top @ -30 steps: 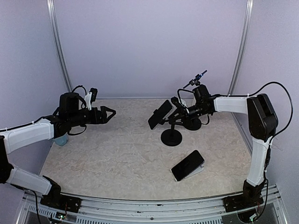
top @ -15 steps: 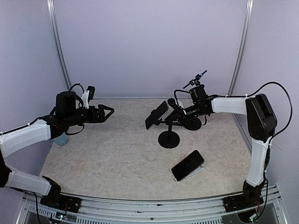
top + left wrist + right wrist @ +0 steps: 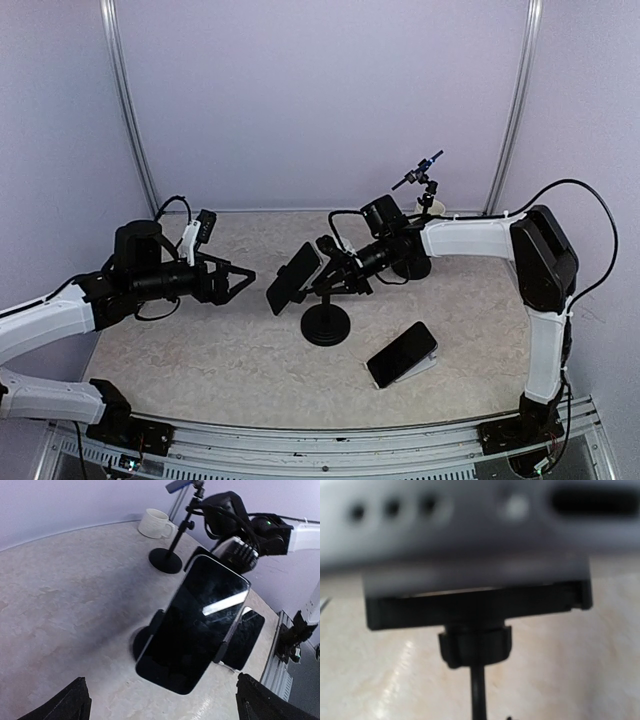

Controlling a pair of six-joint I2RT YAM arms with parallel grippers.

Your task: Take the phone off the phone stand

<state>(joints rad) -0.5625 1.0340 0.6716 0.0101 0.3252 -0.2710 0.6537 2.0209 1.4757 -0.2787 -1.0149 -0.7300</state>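
Under my remote control, the phone point(image 3: 292, 279) sits clamped in the phone stand point(image 3: 325, 326) near the middle of the marbled surface point(image 3: 200, 340), its dark screen tilted back and turned toward the left gripper point(image 3: 240, 282). That gripper's jaws are spread wide, level with the handset, just short of it and touching nothing. The right gripper point(image 3: 335, 268) reaches in behind the cradle. I cannot tell whether its jaws pinch the stand or only rest against it, since black fingers merge with the black bracket, and its wrist view shows only a blurred cradle, the phone's lower edge with its port holes, and the ball joint. I judge the phone to be a stiff, fairly light slab with a slick glass face, easily cracked if dropped. It looks held by two side clips partway up its long edges. The bare upper half, taken across the two long edges, looks the safest hold, followed by a lift up and out of the clips. I expect the stand to tip or drag unless it is braced. No brand, label or writing can be read anywhere: the screen shows only glare. A second phone point(image 3: 402, 353) lies dark on a low wedge nearer the right base, and a white mug point(image 3: 430, 207) at the back is plain.
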